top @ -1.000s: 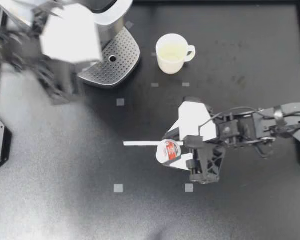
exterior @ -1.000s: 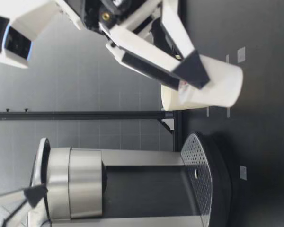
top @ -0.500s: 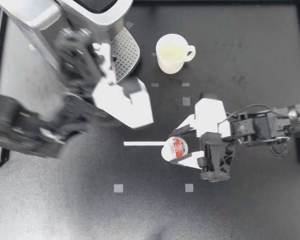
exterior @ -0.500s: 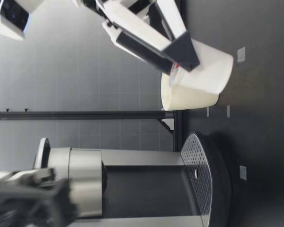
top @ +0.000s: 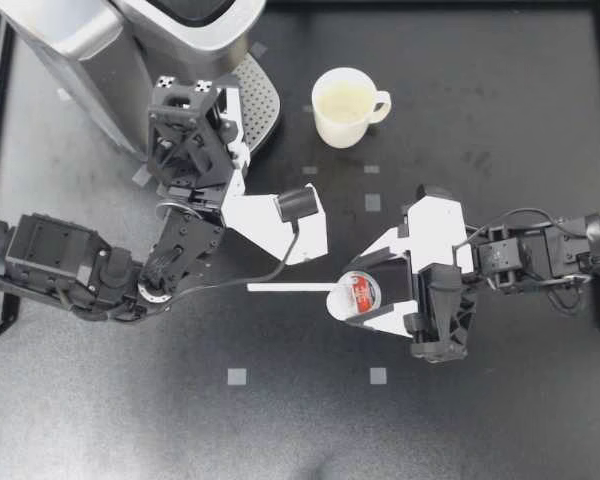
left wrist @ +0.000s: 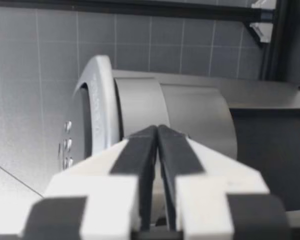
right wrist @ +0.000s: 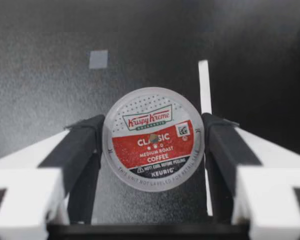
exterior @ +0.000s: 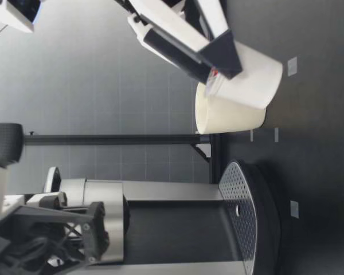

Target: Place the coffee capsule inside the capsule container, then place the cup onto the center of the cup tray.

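Right claw (top: 352, 296) clamps the coffee capsule (top: 356, 293) between its 2 fingers (top: 385, 250) (left claw (top: 308, 240) clenched).

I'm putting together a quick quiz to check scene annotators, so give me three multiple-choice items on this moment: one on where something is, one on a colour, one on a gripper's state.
1. Where is the cup?
A. On the table, beside the cup tray.
B. On the cup tray.
C. Held in the air.

2. What colour is the cup?
A. Red.
B. White.
C. Blue.

3. What is my right gripper doing?
A. Open, empty.
B. Shut on the coffee capsule.
C. Shut on the cup.

Answers:
1 A, the top view shows it on bare table, apart from the tray.
2 B, its wall and handle are white.
3 B, the right wrist view shows both fingers touching the capsule's sides.
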`<state>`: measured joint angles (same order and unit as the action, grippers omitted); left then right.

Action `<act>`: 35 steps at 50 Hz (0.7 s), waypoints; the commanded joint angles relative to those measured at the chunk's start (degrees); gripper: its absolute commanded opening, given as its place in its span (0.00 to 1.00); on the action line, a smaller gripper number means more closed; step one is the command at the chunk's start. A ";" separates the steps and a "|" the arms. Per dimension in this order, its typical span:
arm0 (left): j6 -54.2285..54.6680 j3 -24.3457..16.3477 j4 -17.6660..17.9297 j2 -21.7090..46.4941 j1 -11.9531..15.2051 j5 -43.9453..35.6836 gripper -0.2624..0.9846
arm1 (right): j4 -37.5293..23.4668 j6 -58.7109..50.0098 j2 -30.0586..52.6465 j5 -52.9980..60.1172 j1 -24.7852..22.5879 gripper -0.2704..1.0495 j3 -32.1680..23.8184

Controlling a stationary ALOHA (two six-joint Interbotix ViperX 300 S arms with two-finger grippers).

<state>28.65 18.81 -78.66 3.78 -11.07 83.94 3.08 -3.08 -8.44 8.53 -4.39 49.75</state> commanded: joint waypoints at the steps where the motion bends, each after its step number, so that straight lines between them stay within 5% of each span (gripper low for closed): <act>1: 0.62 0.35 -0.79 -1.05 0.79 0.18 0.31 | -0.09 0.09 -0.79 1.14 0.35 0.61 -0.53; 18: 1.49 2.64 -2.02 -1.76 4.22 -0.70 0.31 | -0.09 -0.18 -0.88 1.32 0.35 0.61 -0.53; 35: 1.41 2.72 -7.03 -2.37 5.89 -0.62 0.31 | -0.09 -0.18 -0.88 1.32 0.35 0.61 -0.53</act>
<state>29.88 22.24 -83.85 3.78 -6.50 82.97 3.08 -3.16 -8.44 9.23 -4.39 49.75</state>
